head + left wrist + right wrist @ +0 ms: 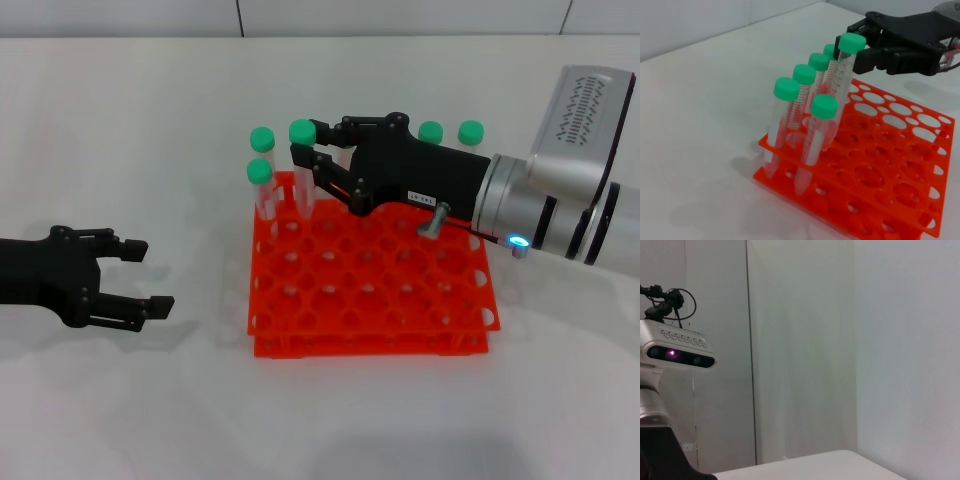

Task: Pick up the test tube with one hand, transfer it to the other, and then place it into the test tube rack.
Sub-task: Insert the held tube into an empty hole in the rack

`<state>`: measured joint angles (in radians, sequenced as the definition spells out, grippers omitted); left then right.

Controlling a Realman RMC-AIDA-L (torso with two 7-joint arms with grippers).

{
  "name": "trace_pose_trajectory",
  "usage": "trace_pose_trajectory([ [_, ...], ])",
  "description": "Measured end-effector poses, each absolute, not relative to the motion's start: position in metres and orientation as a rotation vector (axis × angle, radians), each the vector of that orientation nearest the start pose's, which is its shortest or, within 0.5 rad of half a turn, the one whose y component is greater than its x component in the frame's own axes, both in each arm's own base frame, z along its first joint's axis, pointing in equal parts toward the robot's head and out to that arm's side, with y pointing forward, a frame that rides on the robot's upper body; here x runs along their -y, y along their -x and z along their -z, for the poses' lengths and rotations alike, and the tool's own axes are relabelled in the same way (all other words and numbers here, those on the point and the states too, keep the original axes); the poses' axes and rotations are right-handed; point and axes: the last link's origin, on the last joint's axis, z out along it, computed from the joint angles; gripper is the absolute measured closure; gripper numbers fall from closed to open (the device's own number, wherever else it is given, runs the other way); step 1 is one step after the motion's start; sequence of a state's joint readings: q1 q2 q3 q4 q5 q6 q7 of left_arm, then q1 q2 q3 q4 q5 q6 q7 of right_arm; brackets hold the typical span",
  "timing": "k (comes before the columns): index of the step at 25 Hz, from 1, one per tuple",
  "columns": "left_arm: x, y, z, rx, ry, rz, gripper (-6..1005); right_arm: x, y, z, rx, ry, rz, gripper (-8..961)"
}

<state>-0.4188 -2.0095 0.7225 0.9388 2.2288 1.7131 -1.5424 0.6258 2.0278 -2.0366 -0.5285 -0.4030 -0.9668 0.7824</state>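
Looking down from the head, the right tool (305, 160) reaches across the orange test tube rack (370, 290) with its fingers closed around the test tube (303, 170) just under the green cap, the tube's lower end in a rear hole near two other tubes (262, 185), while the left tool (140, 278) hovers spread open and empty above the white surface (150, 400), well apart from the rack. The left wrist view alone shows the held tube leaning, set among five capped tubes in the rack's corner. The right wrist view shows only walls, a corner of the table and the left arm's wrist camera (677, 352).
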Motion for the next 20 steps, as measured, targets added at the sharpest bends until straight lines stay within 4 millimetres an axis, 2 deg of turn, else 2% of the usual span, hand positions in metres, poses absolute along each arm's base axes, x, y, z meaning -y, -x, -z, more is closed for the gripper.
trace_pose_trajectory([
  [20,-0.3008,0.3016,-0.0552,0.685,2.826,0.253,105,-0.358,-0.1656,0.0942,-0.215,2.539,-0.914,705],
])
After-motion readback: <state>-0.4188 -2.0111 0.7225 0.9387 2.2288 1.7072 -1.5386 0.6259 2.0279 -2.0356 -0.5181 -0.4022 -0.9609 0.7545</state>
